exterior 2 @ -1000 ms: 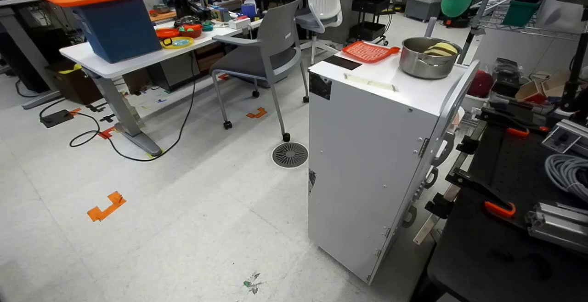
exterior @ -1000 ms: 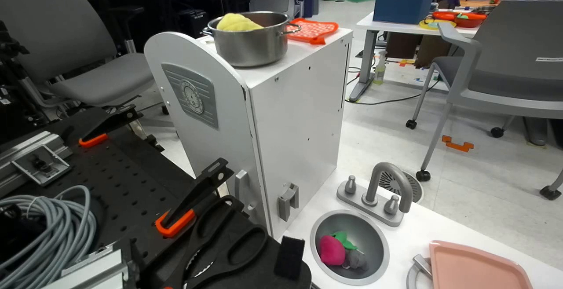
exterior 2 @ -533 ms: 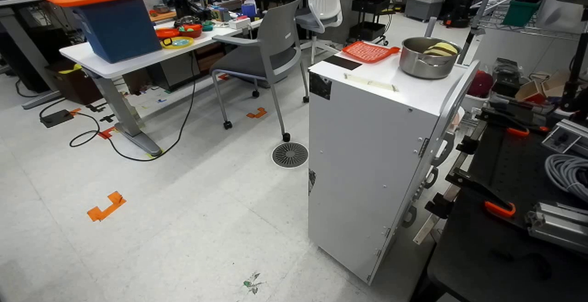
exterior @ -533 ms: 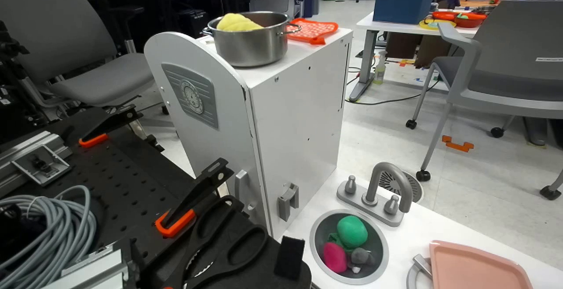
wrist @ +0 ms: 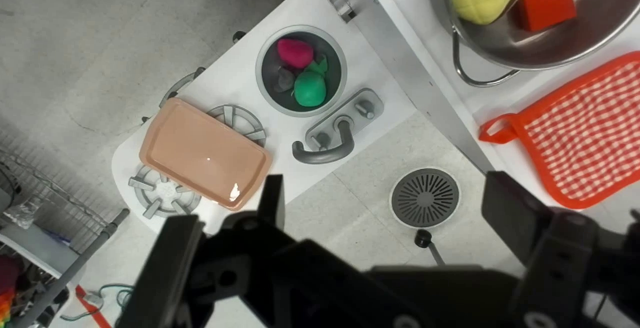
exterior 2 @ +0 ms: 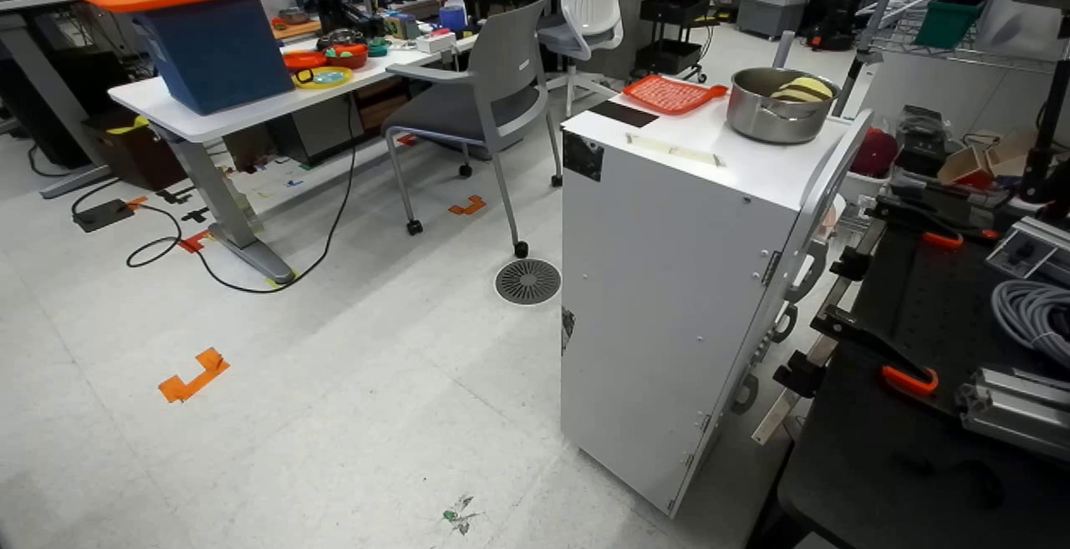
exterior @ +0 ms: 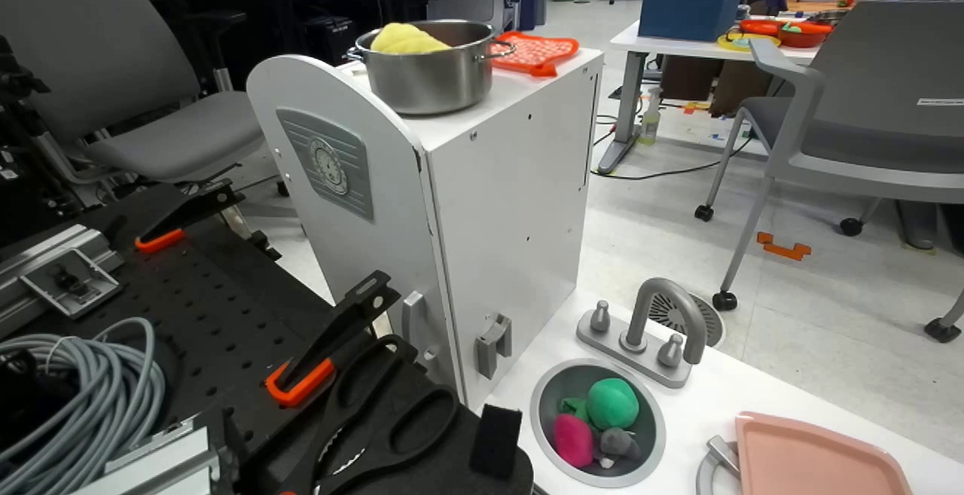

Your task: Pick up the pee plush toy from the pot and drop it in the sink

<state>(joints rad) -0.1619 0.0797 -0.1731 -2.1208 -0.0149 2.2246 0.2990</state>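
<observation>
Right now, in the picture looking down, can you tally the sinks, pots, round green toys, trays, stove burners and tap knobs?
Sink: 1
Pot: 1
Round green toy, inside the sink: 1
Tray: 1
Stove burners, both partly hidden by the tray: 2
Tap knobs: 2
Total: 8

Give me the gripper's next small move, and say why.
Probably back the gripper a little farther from the toy sink, jaws left open. They stand wide apart with nothing held between them, and the round green plush toy already lies in the basin with the magenta toy, so the drop looks done.
</observation>
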